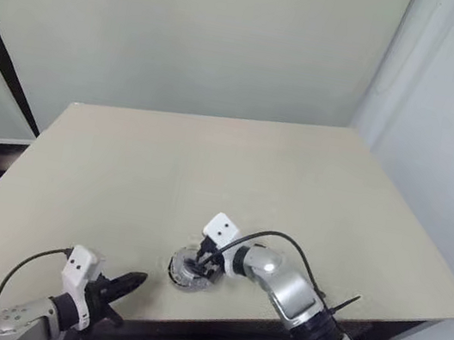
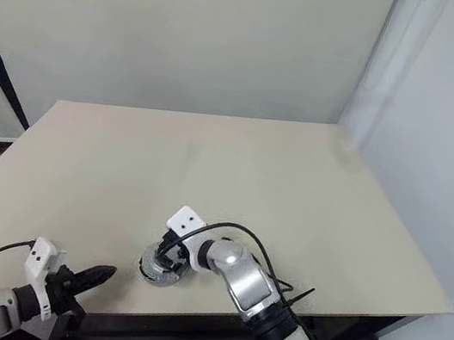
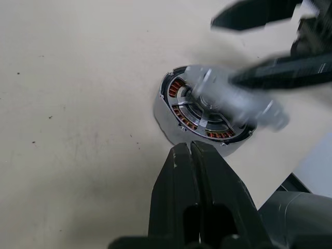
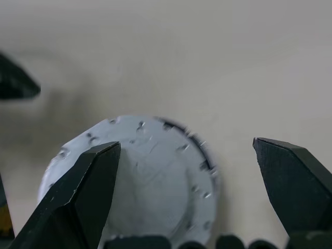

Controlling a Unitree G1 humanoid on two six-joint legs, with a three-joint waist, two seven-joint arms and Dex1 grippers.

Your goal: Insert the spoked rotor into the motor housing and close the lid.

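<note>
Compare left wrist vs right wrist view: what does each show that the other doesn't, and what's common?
Left wrist view: the motor housing's ring of copper windings, a blurred silver part over its hub, and the left gripper's shut fingers pointing at it.

Right wrist view: a pale silver round face seen between the right gripper's wide-open fingers; no windings visible from here.

Both: the beige table, the round assembly near its front edge, and the other arm's gripper at the frame edge.

A beige table [image 2: 234,180] fills the middle of the frame. Near its lower edge, left of centre, lies the round housing [image 2: 160,270]. The right gripper [image 2: 167,256] comes in from the lower right and hangs over it. At lower left the left gripper [image 2: 101,274], fingers together, points toward the housing, near but apart.
</note>
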